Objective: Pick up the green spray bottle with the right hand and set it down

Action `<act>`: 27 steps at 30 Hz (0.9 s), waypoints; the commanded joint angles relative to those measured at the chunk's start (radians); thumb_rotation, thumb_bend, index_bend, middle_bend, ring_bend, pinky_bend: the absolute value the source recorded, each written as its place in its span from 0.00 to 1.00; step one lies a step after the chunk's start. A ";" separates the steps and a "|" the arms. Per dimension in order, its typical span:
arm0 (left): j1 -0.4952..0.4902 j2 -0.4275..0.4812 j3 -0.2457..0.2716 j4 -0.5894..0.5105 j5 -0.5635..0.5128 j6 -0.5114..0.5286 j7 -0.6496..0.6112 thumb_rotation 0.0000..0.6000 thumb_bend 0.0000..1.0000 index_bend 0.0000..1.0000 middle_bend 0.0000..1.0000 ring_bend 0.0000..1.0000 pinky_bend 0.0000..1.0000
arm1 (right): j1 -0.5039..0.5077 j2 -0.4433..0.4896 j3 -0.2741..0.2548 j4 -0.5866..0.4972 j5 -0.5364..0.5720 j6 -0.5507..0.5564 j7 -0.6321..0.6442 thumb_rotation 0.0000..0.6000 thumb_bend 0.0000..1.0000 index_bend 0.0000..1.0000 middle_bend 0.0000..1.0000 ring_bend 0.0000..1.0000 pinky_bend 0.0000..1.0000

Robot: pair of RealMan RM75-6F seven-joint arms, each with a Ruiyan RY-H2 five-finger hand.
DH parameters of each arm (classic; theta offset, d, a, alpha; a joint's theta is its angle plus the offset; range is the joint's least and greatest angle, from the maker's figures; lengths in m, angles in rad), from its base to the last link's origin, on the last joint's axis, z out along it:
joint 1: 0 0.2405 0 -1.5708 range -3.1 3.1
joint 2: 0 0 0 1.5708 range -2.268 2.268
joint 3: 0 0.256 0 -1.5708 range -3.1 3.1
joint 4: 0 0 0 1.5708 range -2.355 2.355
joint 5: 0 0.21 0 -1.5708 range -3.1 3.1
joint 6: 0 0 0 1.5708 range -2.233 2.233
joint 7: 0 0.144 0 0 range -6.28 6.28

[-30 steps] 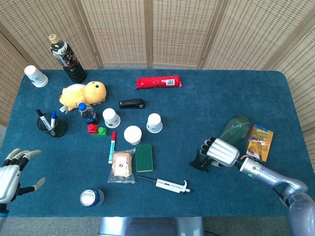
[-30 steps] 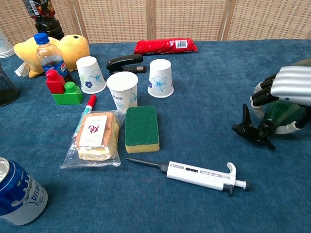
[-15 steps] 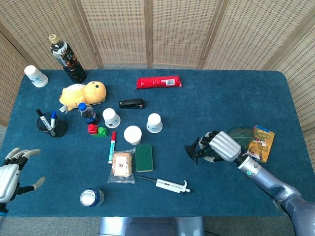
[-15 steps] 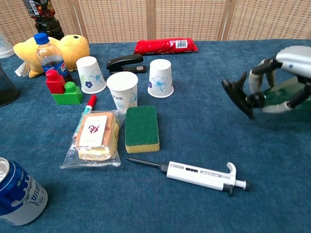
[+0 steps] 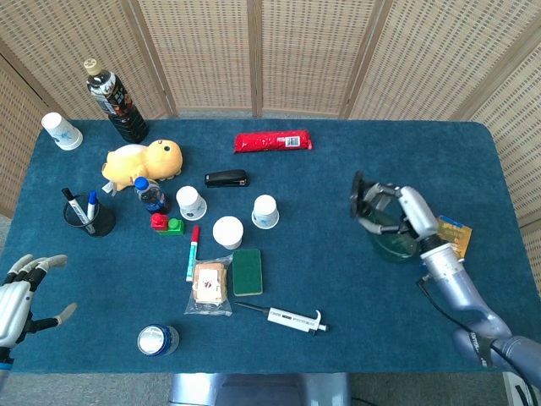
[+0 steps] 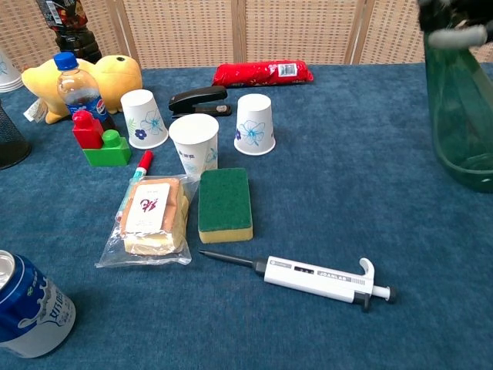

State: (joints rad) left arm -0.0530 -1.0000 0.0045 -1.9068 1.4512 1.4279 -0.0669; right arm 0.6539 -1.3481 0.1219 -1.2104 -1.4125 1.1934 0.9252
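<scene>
The green spray bottle [image 5: 391,239] stands upright at the table's right side, its base low on the blue cloth and its black nozzle [image 5: 358,197] pointing left. My right hand [image 5: 404,210] grips the bottle around its neck and trigger. The chest view shows the translucent green body [image 6: 462,108] at the right edge, with its top and most of the hand cut off by the frame. My left hand [image 5: 20,292] hovers at the near left corner, fingers spread, holding nothing.
A snack box [image 5: 454,234] lies just right of the bottle. A pipette [image 6: 320,279] lies near the front edge, with a green sponge [image 6: 225,203], a bagged snack [image 6: 150,216] and paper cups [image 6: 255,123] to its left. A can [image 6: 27,312] stands front left.
The right hand has lifted the bottle from lying flat to upright. The left hand has stayed where it was.
</scene>
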 commanded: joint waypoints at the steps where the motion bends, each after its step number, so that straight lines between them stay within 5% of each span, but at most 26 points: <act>1: -0.003 -0.002 -0.001 0.000 0.001 -0.004 0.001 1.00 0.28 0.19 0.28 0.20 0.08 | -0.011 0.048 0.078 -0.081 0.103 -0.073 0.079 1.00 0.32 0.61 0.55 0.45 0.53; 14: -0.012 -0.009 -0.002 0.006 -0.002 -0.020 0.004 1.00 0.28 0.19 0.28 0.20 0.08 | -0.038 0.014 0.204 -0.130 0.222 -0.084 0.095 1.00 0.32 0.60 0.55 0.45 0.53; 27: -0.024 -0.004 -0.008 0.022 0.000 -0.034 -0.021 1.00 0.28 0.19 0.28 0.20 0.08 | -0.025 -0.179 0.282 0.062 0.230 0.029 0.018 1.00 0.33 0.61 0.55 0.45 0.53</act>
State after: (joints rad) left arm -0.0766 -1.0042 -0.0034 -1.8858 1.4506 1.3944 -0.0869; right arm 0.6251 -1.5014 0.3917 -1.1782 -1.1761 1.2002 0.9559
